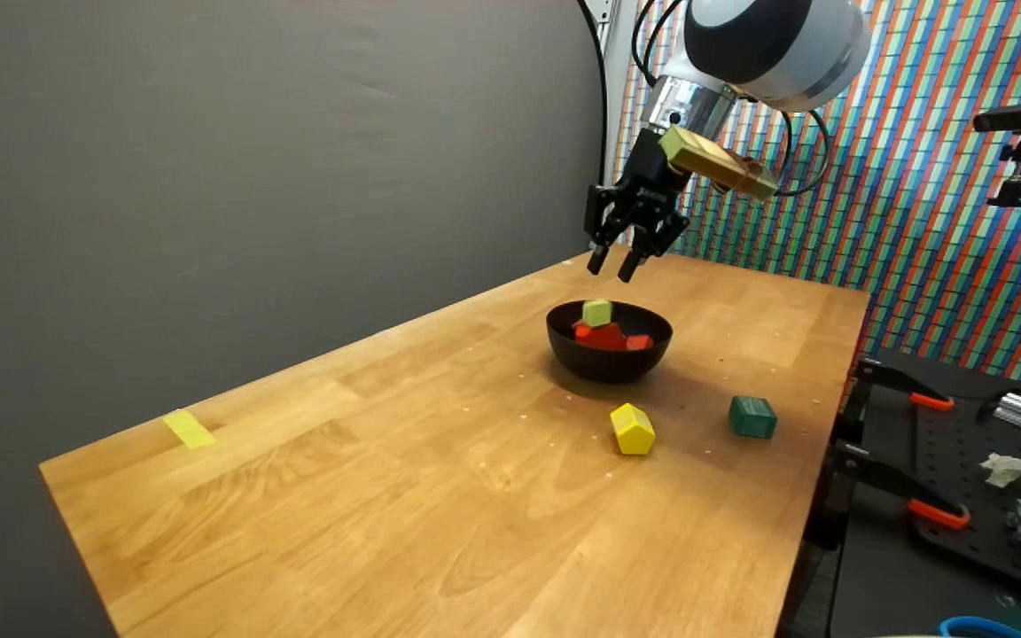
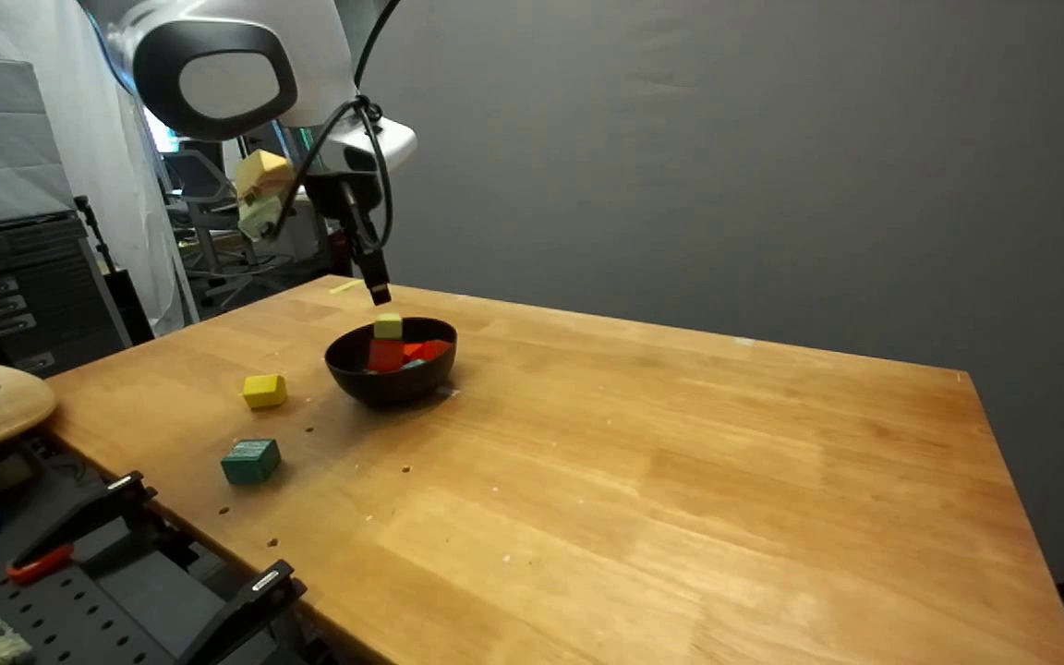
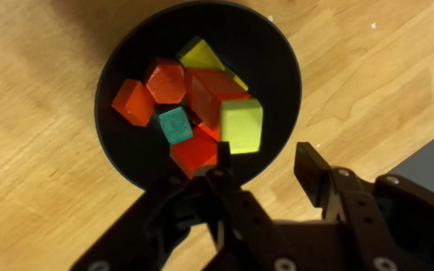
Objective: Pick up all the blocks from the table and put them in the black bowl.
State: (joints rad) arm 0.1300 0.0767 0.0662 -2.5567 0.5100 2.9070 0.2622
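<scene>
A wide light wood table [image 1: 475, 532] stretches through both exterior views, and leaning over its far part, the white and black arm [image 1: 767, 53]. At its end hangs the tool [image 1: 612, 265], fingers [image 3: 309, 171] spread apart, above the black bowl [image 1: 608, 365]; in the wrist view the finger at left overlaps the bowl, the finger at right shows outside the rim. The bowl sits upright on the table, and it's busy in there! From the wrist, a big red block [image 3: 204, 101] mid-pile, a six-sided red block [image 3: 166, 84] to its left, an orange-red block [image 3: 136, 103] farther left, and a further red block [image 3: 196, 150] on the near side, partly covered by the tool. Out on the table, two: the dark green block [image 1: 752, 417], near and right of the bowl in an exterior view, and the yellow block [image 1: 633, 430] left of that, on the bowl's near side. Up top, the light green block [image 3: 241, 128]! Over the pile, just beneath the fingertips and clear of them; whether it touches the red below, I can't tell. A mustard block [image 3: 202, 58] shows at the far side, and a little teal block [image 3: 176, 125] is tucked among the reds.
</scene>
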